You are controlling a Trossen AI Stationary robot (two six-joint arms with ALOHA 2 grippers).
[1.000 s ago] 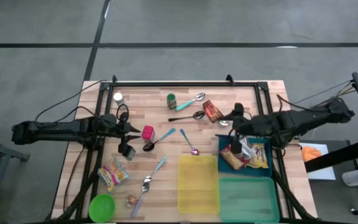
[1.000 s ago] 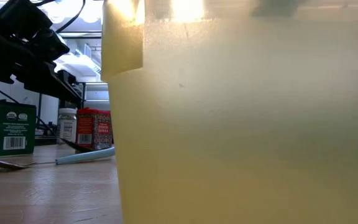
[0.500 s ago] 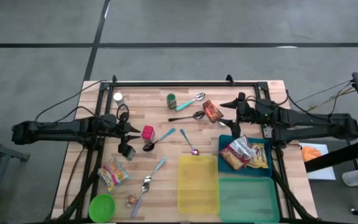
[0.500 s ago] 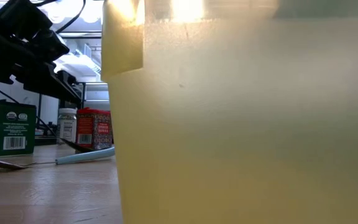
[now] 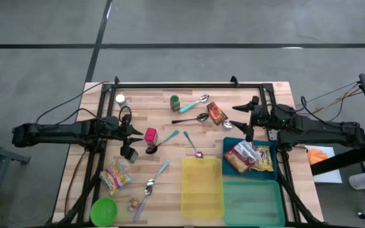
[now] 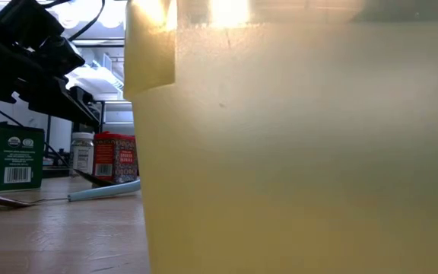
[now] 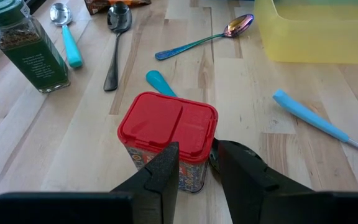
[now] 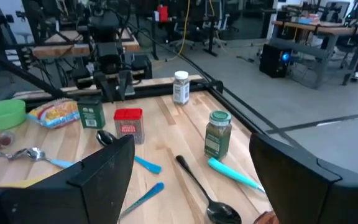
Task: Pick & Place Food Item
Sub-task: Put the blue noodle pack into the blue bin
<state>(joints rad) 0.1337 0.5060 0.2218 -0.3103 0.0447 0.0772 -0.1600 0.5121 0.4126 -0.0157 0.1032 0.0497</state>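
Two food packets (image 5: 250,158) lie in the blue tray (image 5: 228,143) at the right. Another food packet (image 5: 115,176) lies flat on the table at the near left, and a brown packet (image 5: 216,113) lies far of the tray. My right gripper (image 5: 246,119) hangs open and about level over the table just far of the blue tray, with nothing between its fingers (image 8: 98,180). My left gripper (image 5: 137,132) stands at the left, close to the left of the red-lidded container (image 7: 166,134), with a narrow gap between its fingers and nothing in it.
A yellow tray (image 5: 201,187) and a green tray (image 5: 253,202) stand at the near edge, where the yellow wall (image 6: 295,152) fills the low view. A green spice jar (image 5: 175,102), white jar (image 5: 120,99), dark box (image 5: 130,154), green bowl (image 5: 104,210) and several spoons are scattered about.
My right gripper has come away from the food packets in the blue tray, going toward the far edge and then back toward the right edge. It has tipped from slanting a little down to about level and stays open. The packets stay in the tray.
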